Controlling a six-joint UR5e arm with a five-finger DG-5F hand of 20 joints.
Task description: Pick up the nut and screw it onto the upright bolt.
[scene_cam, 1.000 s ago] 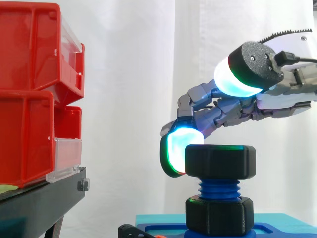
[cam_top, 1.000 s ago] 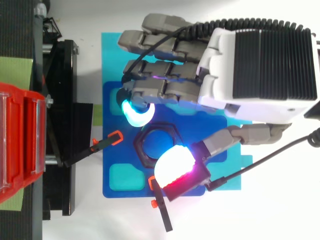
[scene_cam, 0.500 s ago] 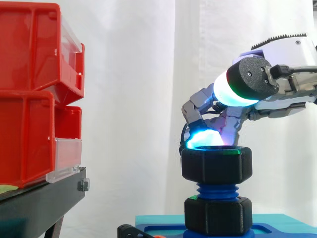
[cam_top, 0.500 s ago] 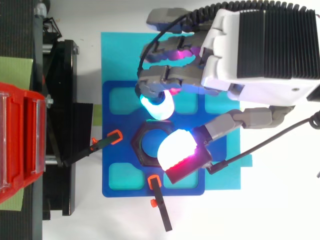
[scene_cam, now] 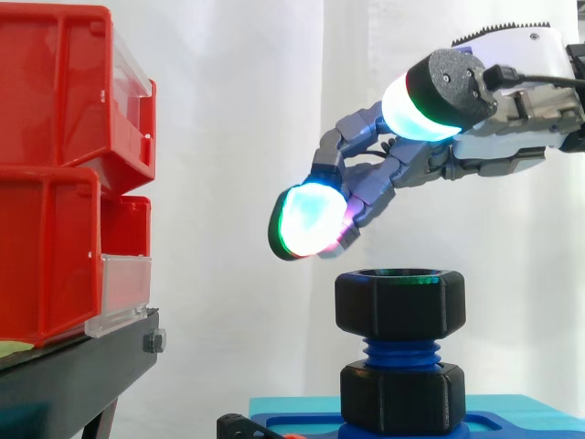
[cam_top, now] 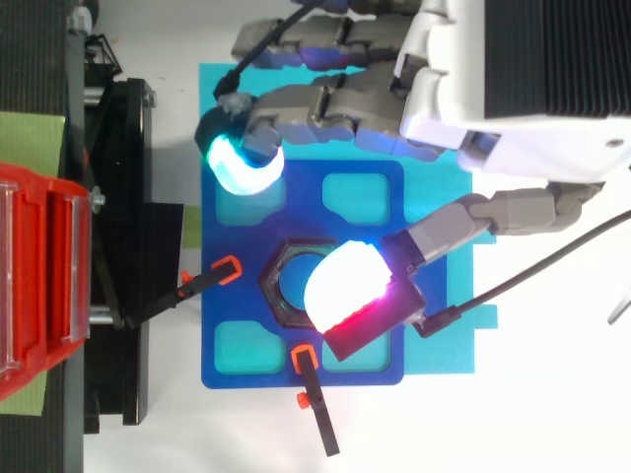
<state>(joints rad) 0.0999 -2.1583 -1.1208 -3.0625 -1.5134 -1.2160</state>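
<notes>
A big black hex nut (scene_cam: 398, 305) sits on the top of the upright blue threaded bolt (scene_cam: 400, 351), level, with a second black hex piece (scene_cam: 402, 398) below it at the bolt's foot. From above, the nut's rim (cam_top: 273, 287) shows in the middle of the blue base plate (cam_top: 296, 212). My hand (scene_cam: 384, 178) hovers above the nut without touching it, fingers stretched out to the left and open. One glowing fingertip (scene_cam: 306, 220) hangs up-left of the nut. The thumb's pad (cam_top: 345, 291) covers part of the nut in the top view.
Red bins (scene_cam: 55, 174) are stacked on a black stand (scene_cam: 73, 375) at the left. Two black clamps with orange tips (cam_top: 207, 281) (cam_top: 314, 394) hold the base plate, which lies on a cyan mat (cam_top: 222, 84). A white curtain hangs behind.
My hand has let go of the nut, risen above it and stretched its fingers out to the left. The nut stays on the bolt, a little lower than a second ago.
</notes>
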